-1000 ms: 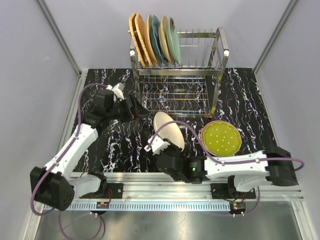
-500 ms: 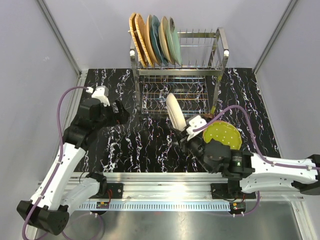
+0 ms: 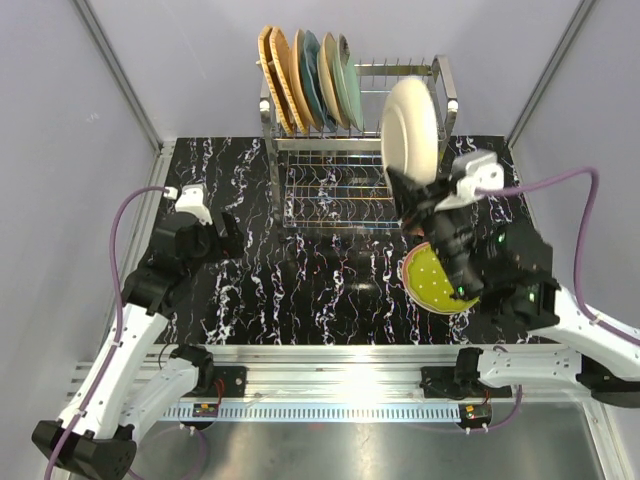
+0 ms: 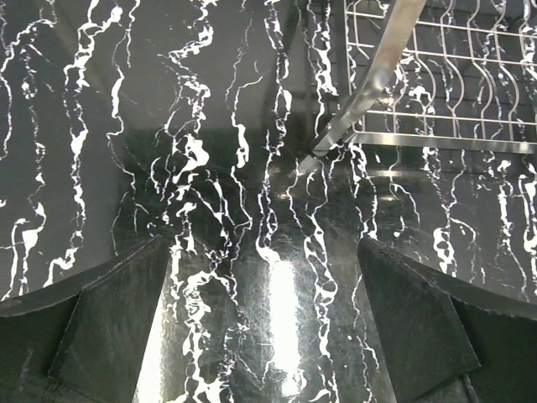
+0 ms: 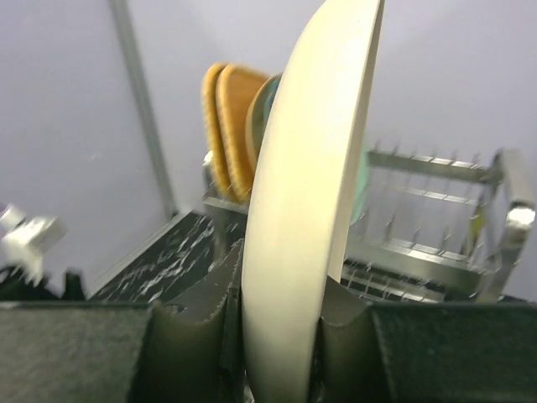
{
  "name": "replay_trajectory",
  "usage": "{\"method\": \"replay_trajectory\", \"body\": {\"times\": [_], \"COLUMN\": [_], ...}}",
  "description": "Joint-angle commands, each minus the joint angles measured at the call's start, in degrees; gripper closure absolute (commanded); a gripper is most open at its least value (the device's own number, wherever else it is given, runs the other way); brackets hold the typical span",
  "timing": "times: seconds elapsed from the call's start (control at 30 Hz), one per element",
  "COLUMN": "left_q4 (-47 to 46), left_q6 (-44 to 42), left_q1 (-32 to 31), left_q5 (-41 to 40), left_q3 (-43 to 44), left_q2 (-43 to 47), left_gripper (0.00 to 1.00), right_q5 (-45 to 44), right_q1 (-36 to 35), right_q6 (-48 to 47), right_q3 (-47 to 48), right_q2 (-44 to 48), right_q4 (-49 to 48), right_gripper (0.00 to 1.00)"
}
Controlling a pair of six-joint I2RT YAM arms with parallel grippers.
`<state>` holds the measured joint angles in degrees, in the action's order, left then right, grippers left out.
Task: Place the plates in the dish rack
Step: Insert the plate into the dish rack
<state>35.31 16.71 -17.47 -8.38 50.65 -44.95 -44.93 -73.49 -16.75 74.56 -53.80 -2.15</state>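
Note:
My right gripper (image 3: pixel 414 196) (image 5: pixel 281 340) is shut on the lower rim of a plain cream plate (image 3: pixel 410 128) (image 5: pixel 312 193). It holds the plate upright, on edge, in front of the right half of the dish rack (image 3: pixel 400 110) (image 5: pixel 440 214). Several plates (image 3: pixel 305 80) stand in the rack's upper left slots, the orange woven ones (image 5: pixel 228 117) farthest left. A yellow-green dotted plate (image 3: pixel 432 282) lies flat on the table, partly under my right arm. My left gripper (image 3: pixel 228 234) (image 4: pixel 264 336) hangs open over bare black marble, left of the rack.
The rack's lower grid shelf (image 3: pixel 345 190) (image 4: pixel 457 75) and front left leg (image 4: pixel 377 75) stand just ahead of the left gripper. Grey walls close the table on three sides. Empty tines (image 3: pixel 400 72) fill the rack's upper right.
The right arm has swung from the table's middle up and to the right, lifting the cream plate in front of the rack. The left arm has drawn back to the left, still open.

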Motion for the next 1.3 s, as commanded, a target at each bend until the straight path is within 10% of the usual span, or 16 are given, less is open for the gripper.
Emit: {"method": "replay_trajectory", "body": {"times": [0.0,0.47,1.27], "left_q4": [-2.79,-2.35,-1.74], "left_q6": [-1.33,-1.68,-1.68], "left_q1": [0.07,0.25,0.25], "left_q5": [-2.60,-4.10,-3.92], "left_q3": [-0.29,-0.47,-0.56], "left_q2": [1.44,1.09,-0.58], "left_gripper": [0.01,0.01,0.01], "right_q5": [6.68,30.31,35.61], "right_q1": [7.90,36.99,45.36], "right_q6": [-1.01,12.08,16.40], "right_q3": [8.12,33.70,37.67], "right_q2": [-4.28,-28.98,-44.63], "right_q4": [-0.49,6.00,6.64], "right_gripper": [0.84,0.87,0.87]}}
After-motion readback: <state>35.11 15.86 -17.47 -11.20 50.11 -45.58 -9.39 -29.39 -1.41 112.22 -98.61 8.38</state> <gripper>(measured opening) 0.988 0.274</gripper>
